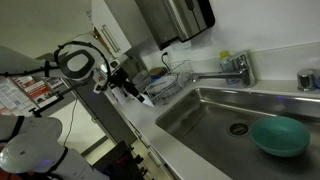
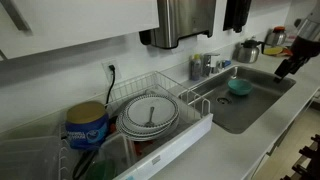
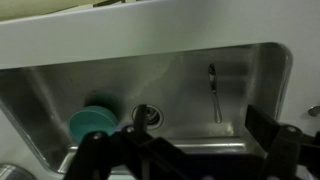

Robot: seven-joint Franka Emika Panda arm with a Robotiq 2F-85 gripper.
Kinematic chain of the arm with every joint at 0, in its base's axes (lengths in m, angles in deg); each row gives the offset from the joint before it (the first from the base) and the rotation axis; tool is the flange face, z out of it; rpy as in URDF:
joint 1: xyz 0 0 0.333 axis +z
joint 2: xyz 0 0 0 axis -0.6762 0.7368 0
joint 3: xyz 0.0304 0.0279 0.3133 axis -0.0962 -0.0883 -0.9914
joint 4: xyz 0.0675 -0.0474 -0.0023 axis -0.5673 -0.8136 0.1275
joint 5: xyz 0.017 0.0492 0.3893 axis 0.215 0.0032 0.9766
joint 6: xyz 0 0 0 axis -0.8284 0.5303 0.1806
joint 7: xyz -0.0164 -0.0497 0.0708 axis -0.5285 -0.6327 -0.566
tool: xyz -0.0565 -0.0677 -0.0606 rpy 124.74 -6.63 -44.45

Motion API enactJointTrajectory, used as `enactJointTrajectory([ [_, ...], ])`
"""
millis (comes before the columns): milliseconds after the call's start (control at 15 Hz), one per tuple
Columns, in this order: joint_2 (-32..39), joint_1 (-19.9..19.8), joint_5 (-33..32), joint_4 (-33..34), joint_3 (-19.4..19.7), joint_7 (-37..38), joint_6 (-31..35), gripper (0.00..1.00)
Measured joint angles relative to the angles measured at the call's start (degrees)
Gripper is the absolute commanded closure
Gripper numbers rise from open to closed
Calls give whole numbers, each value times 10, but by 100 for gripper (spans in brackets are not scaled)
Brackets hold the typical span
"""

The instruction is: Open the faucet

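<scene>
Obs.: The shiny chrome metal faucet [image 1: 228,68], a long straight spout on a short chunky base, is mounted at the back rim of the stainless-steel sink [image 1: 215,110]. Its spout is swung aside along the back counter. In the wrist view the faucet [image 3: 213,92] shows at most as a spout tip at the right edge, and the handles are out of view.

The black two-finger gripper [image 1: 127,88] hangs out in front of the white worktop [image 1: 145,108], well apart from the faucet. In the wrist view the gripper [image 3: 185,150] has its fingers spread wide with nothing between them.

Handling (judgement):
- The faucet is rigid and bolted down, so only a handle should move, probably with short, stiff travel.
- Polished chrome is slippery and the pads may slide.
- Take hold at a handle knob on the base. Avoid the spout, which would likely just swivel.
- I cannot tell which knob to use or which way it turns.

Room:
- The air above the basin is open.
- The round teal bowl [image 1: 280,136] lies low in the basin, away from the faucet base.
- The wall is directly behind the faucet, with a steel wall dispenser [image 1: 180,18] overhead.
- A small round metal cup [image 1: 307,80] stands along the back ledge.
- A wire dish rack [image 1: 165,85] is near the spout tip.
- Coming in from the front, across the basin, looks clearest.
</scene>
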Motion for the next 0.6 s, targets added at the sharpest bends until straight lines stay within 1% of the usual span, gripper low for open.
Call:
enactJointTrajectory([
  [467, 1, 0, 2, 8, 0, 4, 1, 0],
  [600, 9, -2, 5, 23, 1, 27, 34, 0],
])
